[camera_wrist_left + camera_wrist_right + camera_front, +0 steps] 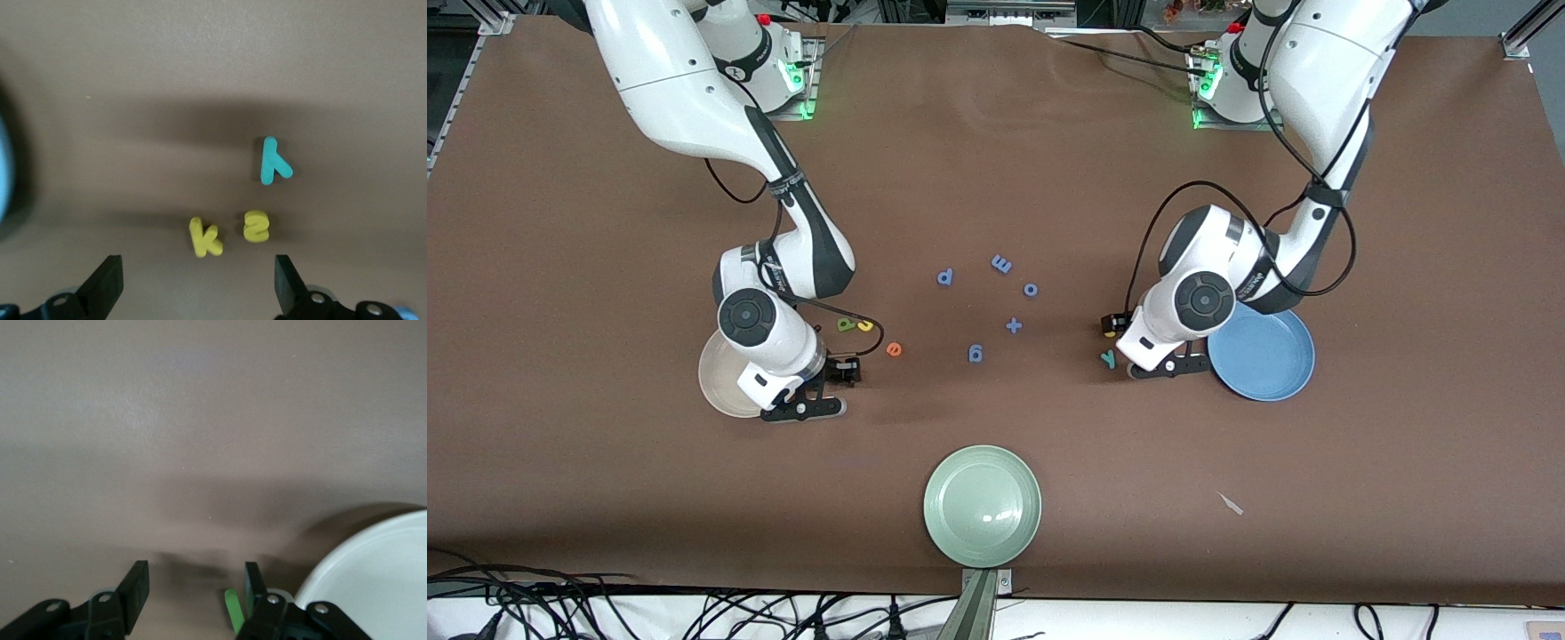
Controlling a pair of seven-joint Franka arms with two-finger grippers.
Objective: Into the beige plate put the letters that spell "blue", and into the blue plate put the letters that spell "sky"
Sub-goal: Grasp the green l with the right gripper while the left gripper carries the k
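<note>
Front view, right arm: I see the right gripper (845,373) low at the table just beside the round cream-beige plate (716,391), probably so a picked letter has only a short way to travel.
Front view, "blue" letters: dark green foam b (845,325), yellow u (864,325) and orange e (894,349) lie on the brown table (605,267) near that plate; none is in it.
Front view, left arm: left gripper (1116,342) hangs low beside the round medium-blue plate (1263,356); teal y (1108,359) lies under it.
Left wrist view: only here do I see the yellow k (205,237) and yellow s (256,227), with the y, all on the table; the fingers stand wide apart, holding nothing.
Right wrist view: it alone shows the green bar-shaped l (233,610) against one finger (254,583); the jaws stand partly apart, and I cannot tell whether they pinch it.
Bystanders: loose blue letters (1000,264) and a pale green plate (983,505) take no part.
</note>
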